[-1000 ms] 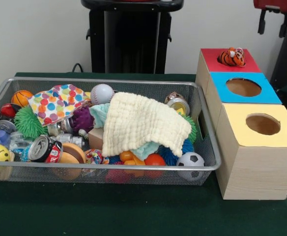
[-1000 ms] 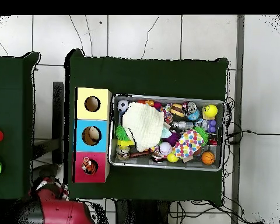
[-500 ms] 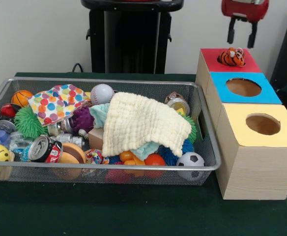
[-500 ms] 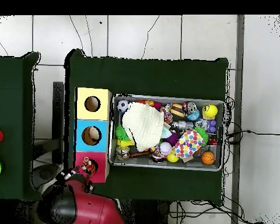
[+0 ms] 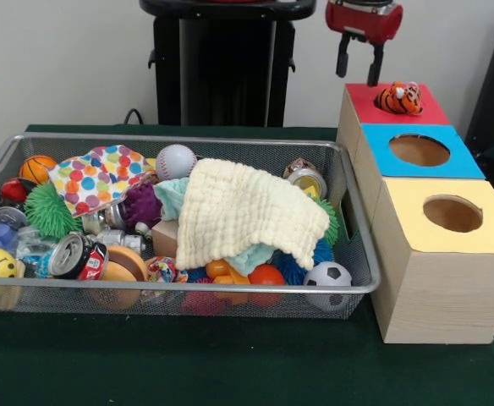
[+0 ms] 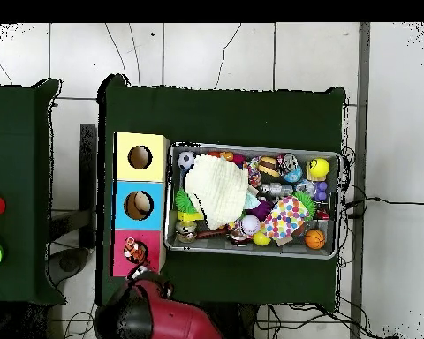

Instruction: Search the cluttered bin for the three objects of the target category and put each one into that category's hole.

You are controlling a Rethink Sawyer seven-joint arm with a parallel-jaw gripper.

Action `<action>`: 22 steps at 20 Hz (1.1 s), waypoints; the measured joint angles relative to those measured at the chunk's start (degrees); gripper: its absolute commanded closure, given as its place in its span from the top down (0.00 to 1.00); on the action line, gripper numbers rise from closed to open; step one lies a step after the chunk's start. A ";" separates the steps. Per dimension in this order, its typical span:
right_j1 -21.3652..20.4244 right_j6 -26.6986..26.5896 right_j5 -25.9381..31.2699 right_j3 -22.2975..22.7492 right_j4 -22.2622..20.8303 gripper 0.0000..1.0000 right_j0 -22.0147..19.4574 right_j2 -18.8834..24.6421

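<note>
A dark green table (image 5: 230, 364) carries a wide, shallow basket of silver wire mesh (image 5: 188, 288), crowded with toys. In it, small orange toy figures (image 5: 230, 275) lie at the near rim, half hidden under a cream waffle-weave cloth (image 5: 247, 211). To the basket's right stands a row of pale wooden boxes, topped yellow, blue and red from near to far. On the red top (image 5: 395, 106) rests a small orange-and-black striped tiger toy (image 5: 398, 98), over the round hole; only the hole's edge can be seen. Beyond, the red and black tool (image 5: 358, 63) hangs above the table, its two dark fingers spread and empty. The tiger lies just right of the tool and lower; the orange figures lie well nearer the camera and to its left.
</note>
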 measured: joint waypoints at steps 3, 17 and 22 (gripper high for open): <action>0.51 0.00 -1.65 0.62 -1.33 1.00 -0.78 0.18; 1.19 0.00 -4.36 2.25 -2.73 1.00 -0.32 1.54; -1.42 0.00 -2.23 2.27 -2.75 1.00 0.58 1.54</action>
